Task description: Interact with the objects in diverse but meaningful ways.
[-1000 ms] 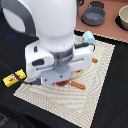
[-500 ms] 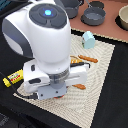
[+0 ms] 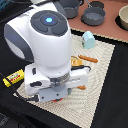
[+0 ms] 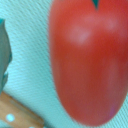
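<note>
A red tomato (image 4: 85,60) fills most of the wrist view, very close to the camera, on the woven mat. In the exterior view my white arm covers it. My gripper (image 3: 57,97) hangs low over the mat's near part, its fingers hidden under the hand. A dark grey shape (image 4: 4,50) at the wrist view's edge may be a finger. The orange-yellow bread loaf (image 3: 76,61) peeks out behind the arm. The pale blue-white carton (image 3: 88,39) stands at the mat's far edge. The yellow butter packet (image 3: 12,77) lies off the mat at the exterior view's left. A dark grey pan (image 3: 94,15) sits at the back.
A wooden handle (image 3: 90,59) lies on the beige striped mat (image 3: 100,85) beside the bread, and one (image 4: 15,117) shows next to the tomato. A second dark pot (image 3: 70,7) and a tan bowl (image 3: 122,17) stand on the brown surface at the back.
The arm has swung down and toward the camera over the mat's near part. The tomato has moved with it; the other objects on the mat have not moved.
</note>
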